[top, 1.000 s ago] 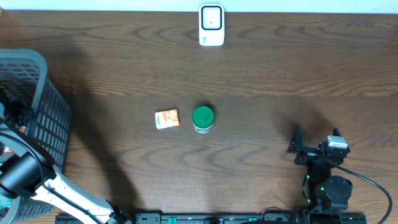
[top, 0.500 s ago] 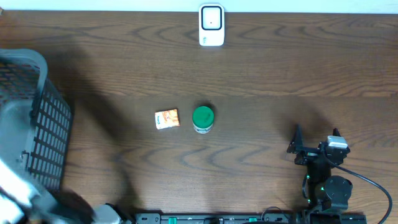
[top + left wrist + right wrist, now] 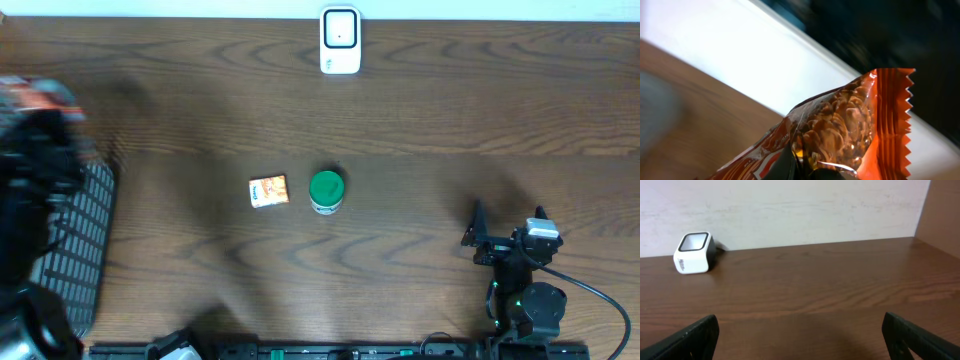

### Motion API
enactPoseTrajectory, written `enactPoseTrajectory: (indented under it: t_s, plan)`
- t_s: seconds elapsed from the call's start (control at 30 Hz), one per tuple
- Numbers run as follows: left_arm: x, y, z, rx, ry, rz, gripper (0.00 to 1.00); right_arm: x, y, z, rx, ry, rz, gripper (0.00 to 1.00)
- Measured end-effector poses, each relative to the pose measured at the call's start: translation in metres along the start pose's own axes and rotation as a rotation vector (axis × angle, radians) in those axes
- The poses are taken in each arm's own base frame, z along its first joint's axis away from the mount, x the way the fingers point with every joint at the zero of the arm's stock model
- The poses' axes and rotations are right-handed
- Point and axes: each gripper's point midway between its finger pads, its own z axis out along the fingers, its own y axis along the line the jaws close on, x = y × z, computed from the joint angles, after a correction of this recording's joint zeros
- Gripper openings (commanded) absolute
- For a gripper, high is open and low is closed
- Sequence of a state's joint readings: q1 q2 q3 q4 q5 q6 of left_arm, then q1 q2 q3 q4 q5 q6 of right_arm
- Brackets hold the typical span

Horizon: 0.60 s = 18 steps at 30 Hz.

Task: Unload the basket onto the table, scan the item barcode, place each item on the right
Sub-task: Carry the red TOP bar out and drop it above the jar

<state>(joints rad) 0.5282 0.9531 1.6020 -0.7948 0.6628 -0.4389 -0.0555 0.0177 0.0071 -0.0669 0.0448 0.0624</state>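
The left hand [image 3: 807, 169] has lifted clear of the basket [image 3: 85, 230], clamped on an orange snack packet [image 3: 850, 125] presumably bound for the scanner [image 3: 340, 40]

The left arm [image 3: 30, 200] is a dark blur at the overhead view's left edge, covering most of the grey basket [image 3: 85, 250]. The orange snack packet [image 3: 850, 130] runs off the left wrist view's bottom edge.

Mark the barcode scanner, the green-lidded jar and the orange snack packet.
barcode scanner [image 3: 340, 40], overhead view, middle of its white face.
green-lidded jar [image 3: 326, 188], overhead view, centre of the lid.
orange snack packet [image 3: 840, 130], left wrist view, clear window showing the contents.
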Motion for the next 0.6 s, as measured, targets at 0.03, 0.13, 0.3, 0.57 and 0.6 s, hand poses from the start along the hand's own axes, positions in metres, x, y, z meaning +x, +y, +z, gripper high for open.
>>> enactPoseTrajectory:
  t_s: [0.03,0.13,0.3,0.57,0.6]
  plan:
    - [0.014,-0.01,0.005,0.061,0.059,0.007,0.08,0.0,0.0,0.0,0.0,0.0,0.0,0.99]
    - [0.066,-0.03,0.031,0.21,0.266,0.033,0.07,0.0,0.0,0.0,0.0,0.0,0.0,0.99]
    - [0.167,-0.037,0.089,0.362,0.595,0.082,0.07,0.0,0.0,0.0,0.0,0.0,0.0,0.99]
    - [0.284,-0.024,0.17,0.457,0.86,0.119,0.08,0.0,0.0,0.0,0.0,0.0,0.0,0.99]
    - [0.291,-0.027,0.178,0.494,0.865,0.126,0.07,0.0,0.0,0.0,0.0,0.0,0.0,0.99]
